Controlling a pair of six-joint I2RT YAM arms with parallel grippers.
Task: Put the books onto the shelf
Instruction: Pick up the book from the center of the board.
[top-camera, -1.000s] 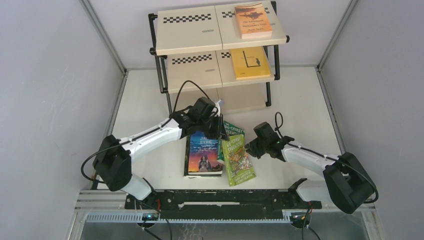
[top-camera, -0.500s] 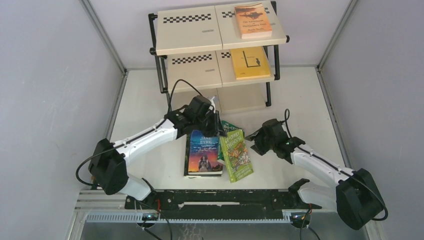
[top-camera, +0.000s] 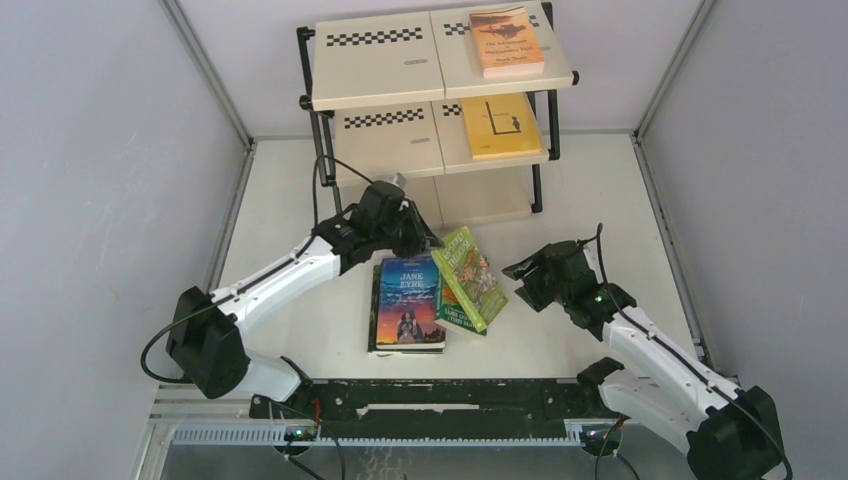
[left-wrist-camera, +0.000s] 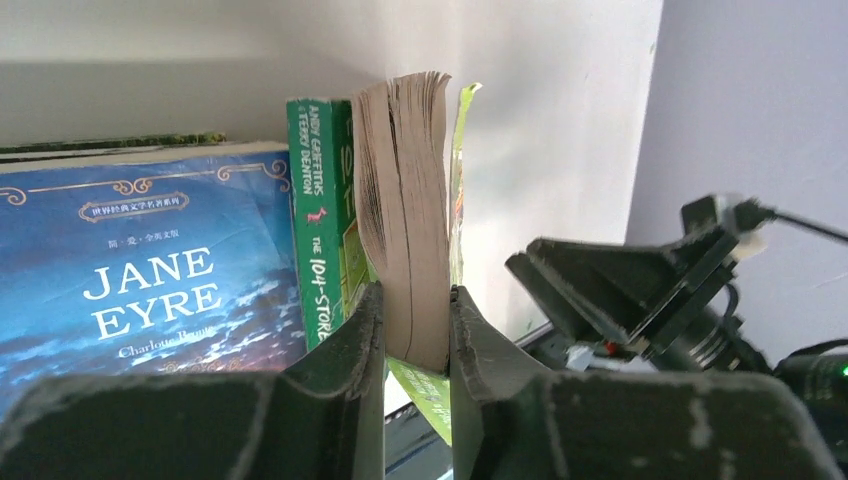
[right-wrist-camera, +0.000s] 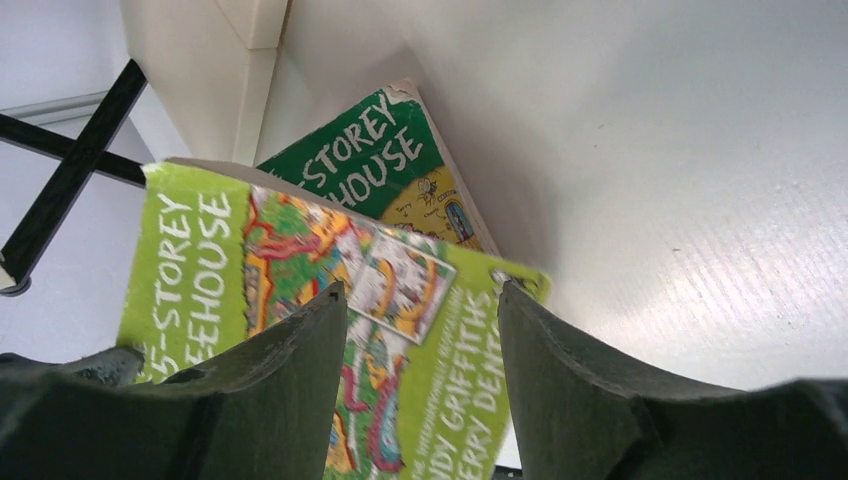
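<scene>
Two fingers (left-wrist-camera: 365, 335) of the left gripper (left-wrist-camera: 415, 300) pinch narrowly on the page block of the lime-green book (left-wrist-camera: 405, 200). In the top view it is raised at a tilt at mid-frame, over the dark green book (right-wrist-camera: 385, 160). The right gripper (right-wrist-camera: 420, 300) stands wide and holds nothing, near that book's right edge. Blue Jane Eyre (top-camera: 408, 300) lies flat on another book on the white table (top-camera: 600, 200), lower centre. At upper centre the shelf (top-camera: 375, 70) carries an orange book (top-camera: 506, 42) on its top tier and a yellow book (top-camera: 500, 125) on the middle one. Grey walls (top-camera: 100, 200) close in left and right.
</scene>
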